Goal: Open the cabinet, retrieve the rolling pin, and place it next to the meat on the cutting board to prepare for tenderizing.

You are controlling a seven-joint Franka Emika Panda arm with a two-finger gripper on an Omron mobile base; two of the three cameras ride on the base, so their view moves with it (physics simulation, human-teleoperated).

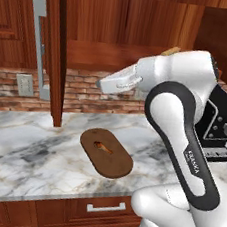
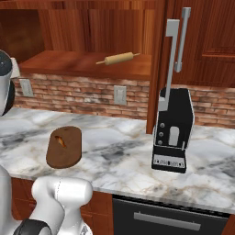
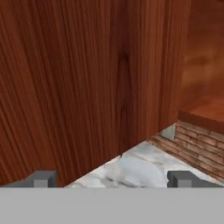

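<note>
Now up against the open cabinet [image 3: 87, 78] door, fingers [image 3: 41, 179] spread wide, holding nothing; rolling pin [image 2: 118, 58] off sideways on the shelf, lying lengthwise along it.

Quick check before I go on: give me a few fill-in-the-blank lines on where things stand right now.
1. The rolling pin lies on the cabinet's ____.
2. The meat sits on the ____.
3. Both cabinet doors stand ____.
4. The gripper is open and holds ____.

Missing words: shelf; cutting board; open; nothing
</note>
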